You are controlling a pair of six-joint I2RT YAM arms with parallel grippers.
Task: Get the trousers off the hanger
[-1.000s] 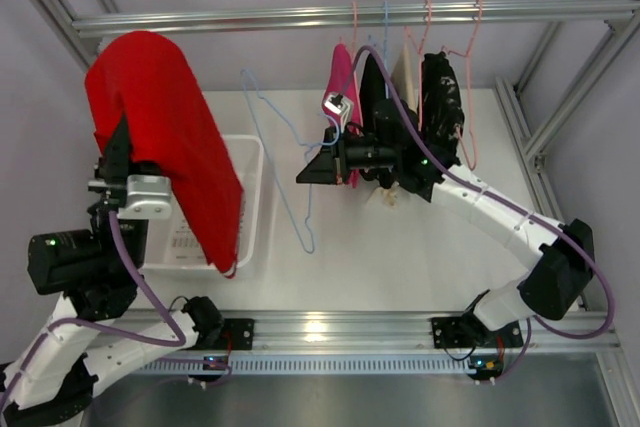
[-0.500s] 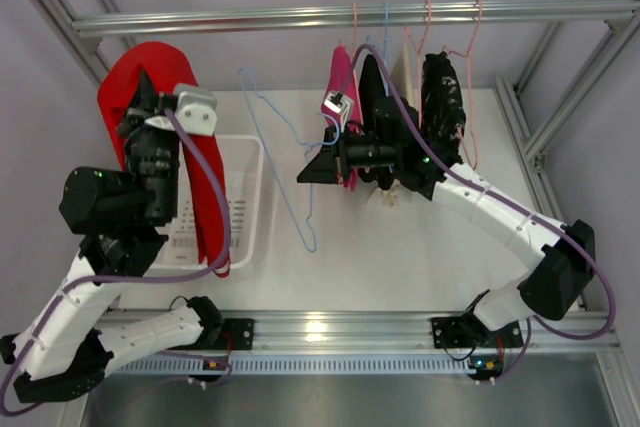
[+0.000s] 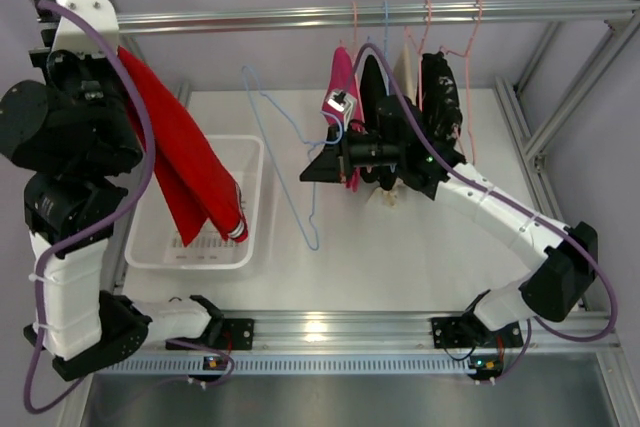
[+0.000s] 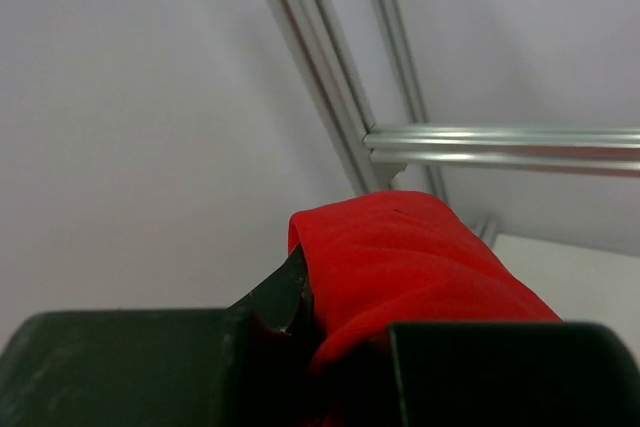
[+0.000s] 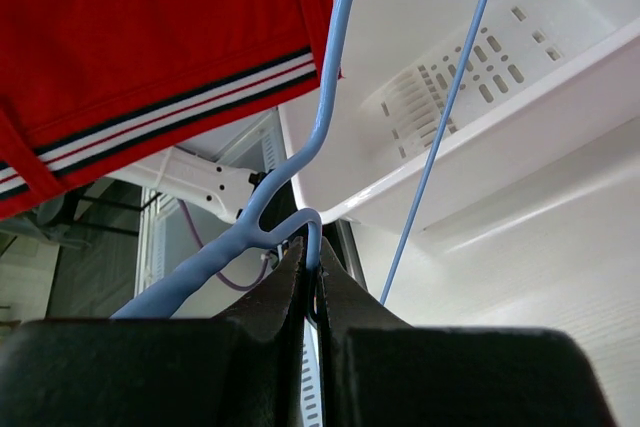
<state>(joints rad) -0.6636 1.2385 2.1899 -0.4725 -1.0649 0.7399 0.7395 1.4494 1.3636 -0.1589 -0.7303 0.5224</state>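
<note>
Two grippers, two separate loads: the left gripper (image 4: 305, 312) is clamped on a fold of the red trousers (image 4: 400, 257), held high by the frame post (image 4: 310, 57), the cloth hanging down over a white basket (image 3: 150, 239), its striped hem in the air above it. The right gripper (image 5: 315, 272) pinches the bare light-blue hanger (image 5: 200, 269), well apart from the trousers, just beside the pink garment (image 3: 342, 77) hanging on the rail (image 3: 300, 17).

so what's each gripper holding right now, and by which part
The left gripper pinches the trousers by a fold at their top, the rest hanging down. The right gripper clamps the hanger at a bend in its wire.
</note>
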